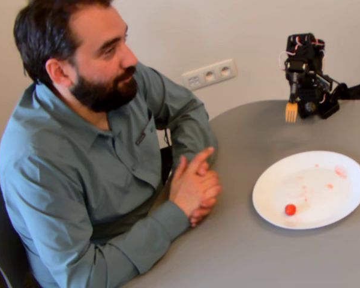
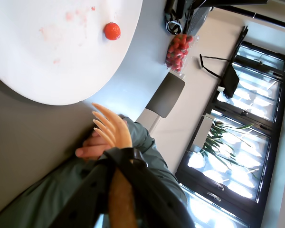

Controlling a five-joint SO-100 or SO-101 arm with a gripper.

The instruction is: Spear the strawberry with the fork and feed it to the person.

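The strawberry is a small red piece lying on the white plate, near its front-left rim; the wrist view shows it too on the plate. The pale orange fork hangs tines down from the black arm at the back of the table, well behind the plate. My gripper is shut on the fork's handle. In the wrist view the tines sit off the plate. The person, bearded in a grey-green shirt, sits at the left with hands clasped on the table.
The grey round table holds the plate, which has faint pink smears. A wall socket is behind. The wrist view shows a clear box of strawberries on the table's far edge, a chair back and windows.
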